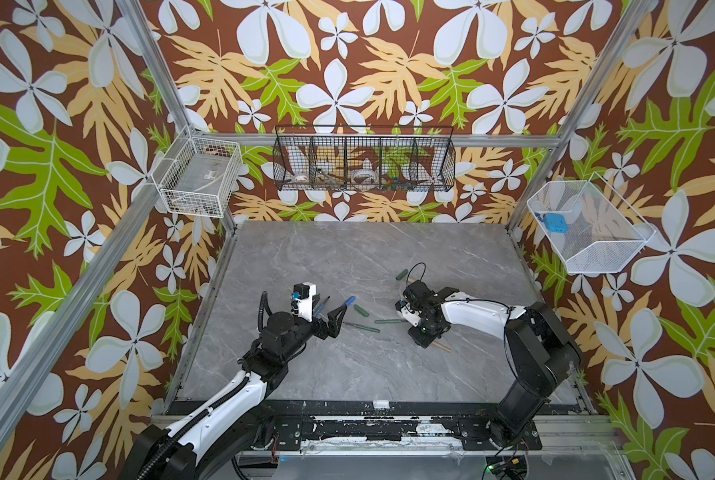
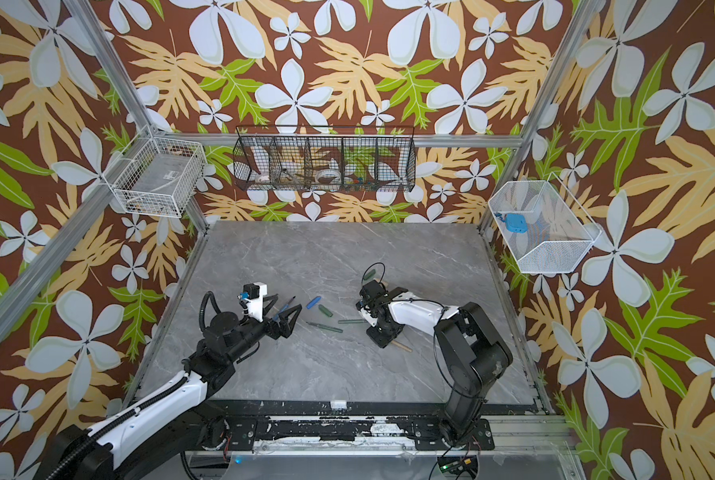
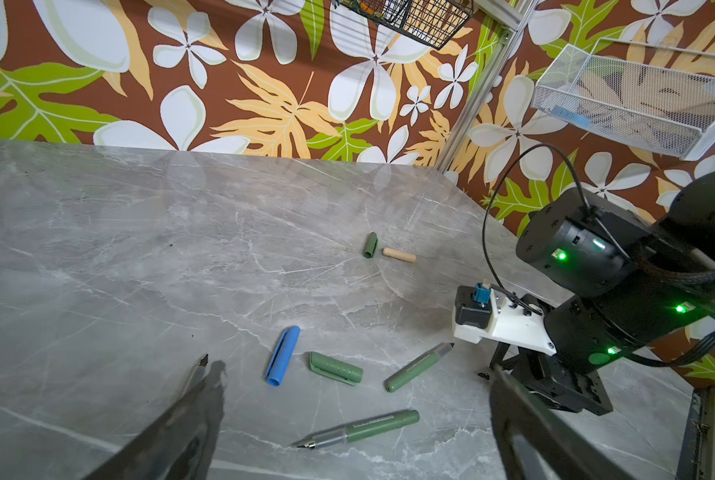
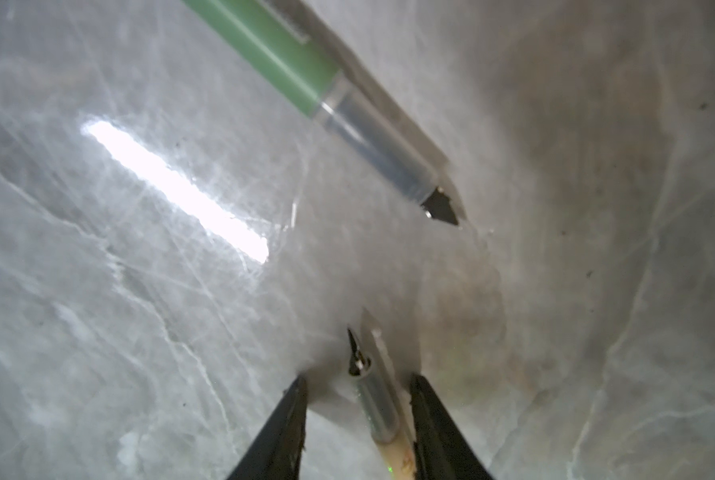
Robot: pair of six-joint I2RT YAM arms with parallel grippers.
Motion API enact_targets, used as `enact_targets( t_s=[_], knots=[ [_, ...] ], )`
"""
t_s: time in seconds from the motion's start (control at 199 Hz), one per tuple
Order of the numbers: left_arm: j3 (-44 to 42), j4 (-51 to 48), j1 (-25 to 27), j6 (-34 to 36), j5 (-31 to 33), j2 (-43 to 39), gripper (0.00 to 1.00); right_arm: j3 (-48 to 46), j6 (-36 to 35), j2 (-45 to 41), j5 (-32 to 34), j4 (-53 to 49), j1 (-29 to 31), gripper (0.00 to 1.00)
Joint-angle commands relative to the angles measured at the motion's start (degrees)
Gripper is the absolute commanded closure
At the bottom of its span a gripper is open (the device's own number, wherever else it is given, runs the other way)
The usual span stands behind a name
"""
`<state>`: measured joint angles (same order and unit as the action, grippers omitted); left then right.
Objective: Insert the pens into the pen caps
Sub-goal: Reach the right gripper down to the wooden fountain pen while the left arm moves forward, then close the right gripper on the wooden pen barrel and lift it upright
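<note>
Tan pen (image 4: 383, 424) on the table (image 1: 347, 257), straddled by the right jaws: apparently the pickup step.
Right wrist view shows those jaws apart, one side clear of the barrel; they should close before lifting toward the tan cap (image 3: 399, 255), which is seen clearly only from the left wrist. Both top views show just the pen's tail. Left jaws gape wide, empty.

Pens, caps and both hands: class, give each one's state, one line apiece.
left hand: open, empty
right hand: open, straddling tan pen
tan pen: uncapped, on table
blue pen: uncapped, on table
green pens: uncapped, on table
blue cap: empty
tan cap: empty
green caps: empty
</note>
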<state>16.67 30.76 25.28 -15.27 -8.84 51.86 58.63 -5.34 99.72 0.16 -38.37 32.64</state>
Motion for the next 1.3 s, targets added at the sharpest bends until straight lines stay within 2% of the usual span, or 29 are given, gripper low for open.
enact_targets(
  t_s=[0.0, 0.221, 0.336, 0.507, 0.738, 1.039, 1.296],
  knots=[
    [0.0, 1.3, 0.0, 0.2, 0.7, 0.1, 0.00, -0.3, 0.4, 1.1, 2.7, -0.1, 0.0, 0.60],
    [-0.2, 1.3, 0.0, 0.2, 0.8, 0.0, 0.00, -0.8, 2.0, 1.6, 5.5, 0.5, 0.0, 0.66],
    [-0.1, 1.3, 0.0, 0.1, 0.8, 0.0, 0.00, -0.8, 3.1, 1.7, 7.0, 1.0, 0.0, 0.77],
    [-0.4, 1.3, 0.0, 0.0, 0.9, -0.5, 0.00, -0.9, 4.2, 1.6, 8.2, 1.0, 0.0, 0.78],
    [-0.4, 1.3, -0.1, -0.2, 1.7, -0.7, 0.00, -1.2, 5.6, -0.5, 7.6, 2.2, 0.0, 0.87],
    [-0.4, 1.2, -0.1, -0.5, 1.7, -0.8, 0.00, -1.9, 7.1, -6.6, 4.9, 5.6, 0.0, 0.95],
    [-0.4, 2.4, -0.1, -0.6, -2.4, -0.5, 0.00, -3.7, 8.4, -17.9, -3.7, 16.1, 0.0, 0.98]
  ],
)
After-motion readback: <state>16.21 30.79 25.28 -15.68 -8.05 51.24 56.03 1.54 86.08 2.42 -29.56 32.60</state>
